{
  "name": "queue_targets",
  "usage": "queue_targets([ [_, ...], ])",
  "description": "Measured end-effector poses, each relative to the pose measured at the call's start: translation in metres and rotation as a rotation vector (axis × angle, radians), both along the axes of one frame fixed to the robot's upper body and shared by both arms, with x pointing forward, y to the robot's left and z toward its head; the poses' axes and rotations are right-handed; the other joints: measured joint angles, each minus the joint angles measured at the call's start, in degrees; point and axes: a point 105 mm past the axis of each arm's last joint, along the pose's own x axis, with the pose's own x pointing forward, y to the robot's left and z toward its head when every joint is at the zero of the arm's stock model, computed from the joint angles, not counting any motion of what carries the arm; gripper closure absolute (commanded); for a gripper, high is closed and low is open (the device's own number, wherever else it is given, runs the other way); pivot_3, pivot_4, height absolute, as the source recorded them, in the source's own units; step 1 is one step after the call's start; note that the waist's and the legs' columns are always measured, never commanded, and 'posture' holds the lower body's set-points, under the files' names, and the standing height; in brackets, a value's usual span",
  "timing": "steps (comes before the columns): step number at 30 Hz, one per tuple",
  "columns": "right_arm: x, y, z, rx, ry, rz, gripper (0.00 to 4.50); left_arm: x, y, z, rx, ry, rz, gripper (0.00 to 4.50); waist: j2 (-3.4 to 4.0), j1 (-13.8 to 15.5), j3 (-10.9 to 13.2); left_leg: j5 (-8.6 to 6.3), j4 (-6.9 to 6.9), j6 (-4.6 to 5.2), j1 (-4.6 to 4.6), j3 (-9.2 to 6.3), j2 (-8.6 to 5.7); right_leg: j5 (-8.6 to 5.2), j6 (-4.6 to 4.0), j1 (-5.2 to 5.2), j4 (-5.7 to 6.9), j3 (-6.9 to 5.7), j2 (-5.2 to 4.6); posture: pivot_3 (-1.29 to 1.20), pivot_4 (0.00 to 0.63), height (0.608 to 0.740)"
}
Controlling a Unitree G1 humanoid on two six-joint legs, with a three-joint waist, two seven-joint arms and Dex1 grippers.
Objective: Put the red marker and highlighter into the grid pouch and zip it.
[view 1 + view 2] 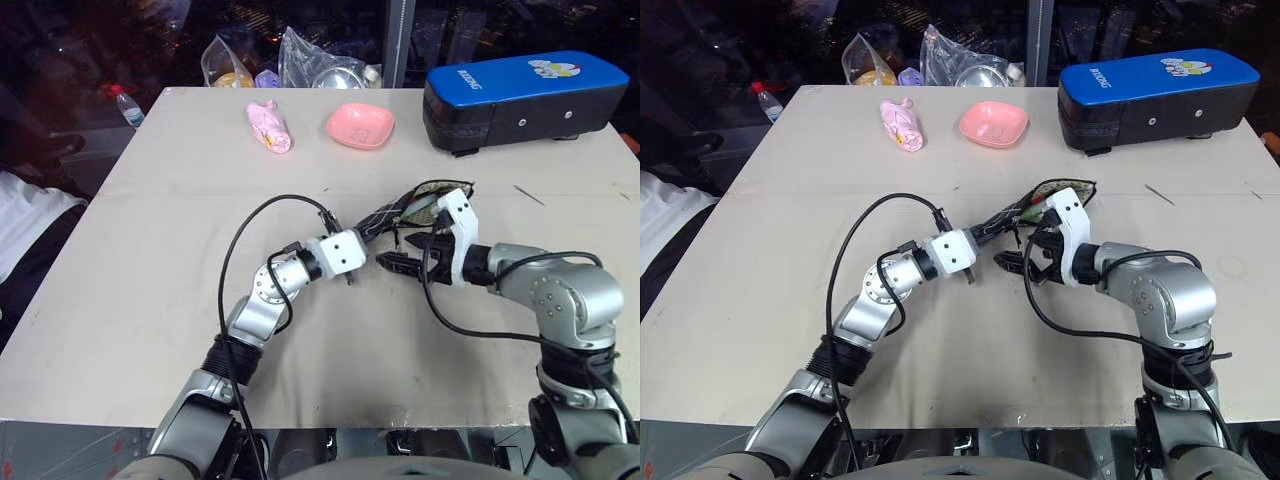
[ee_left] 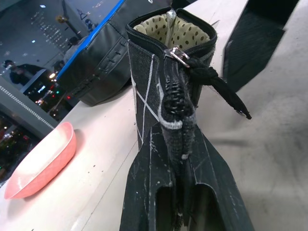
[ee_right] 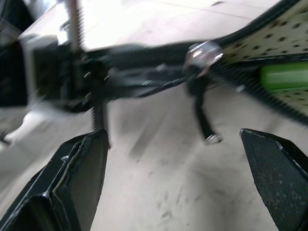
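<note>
Two end effectors: left (image 2: 180, 192) clamps grid pouch (image 2: 159, 62), right (image 3: 175, 168) gapes beside its zipper cord.

Bright overhead light washes the pale table (image 1: 150, 250); background stays dark; the right wrist view shows heavy motion blur.

Black fabric pouch with white grid lines (image 2: 144, 72) has cream, dark-dotted lining; bright green highlighter body (image 3: 284, 77) inside; shallow pink dish (image 1: 360, 125).

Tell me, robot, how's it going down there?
Left fingers shut on the black grid-lined fabric pouch. Right fingers open, near its black zipper cord. Pouch part unzipped, green highlighter inside. Nothing in the way.
</note>
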Motion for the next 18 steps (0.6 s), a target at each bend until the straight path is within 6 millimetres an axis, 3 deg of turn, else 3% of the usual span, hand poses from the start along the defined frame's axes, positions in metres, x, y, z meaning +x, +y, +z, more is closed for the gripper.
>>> queue_targets([
  [4, 0.0018, 0.0018, 0.0026, 0.031, 0.010, -0.019, 0.05, -0.0017, -0.0033, -0.0019, 0.005, 0.004, -0.012, 4.50, 0.00, -0.07, 0.00, 0.00, -0.02, 0.00, 0.00, 0.00, 0.00, 0.00, 0.00, 0.00, -0.01, 0.00, 0.01, 0.00, 0.150, 0.740],
  [15, 0.0060, -0.0028, -0.0019, 0.028, 0.033, -0.055, 4.46, -0.0031, -0.0035, -0.0044, 0.024, 0.001, -0.018, 4.50, 0.00, -0.18, 0.00, -0.01, -0.03, 0.02, 0.00, -0.01, 0.00, 0.00, 0.00, 0.00, -0.02, 0.00, 0.00, 0.00, 0.150, 0.740],
  [18, 0.0057, -0.0046, -0.0015, 0.024, 0.033, -0.052, 4.46, -0.0038, -0.0026, -0.0045, 0.026, -0.004, -0.020, 4.50, 0.00, -0.23, 0.00, -0.01, -0.04, 0.02, 0.00, -0.01, 0.01, 0.00, 0.00, 0.00, -0.03, 0.00, 0.00, 0.00, 0.150, 0.740],
])
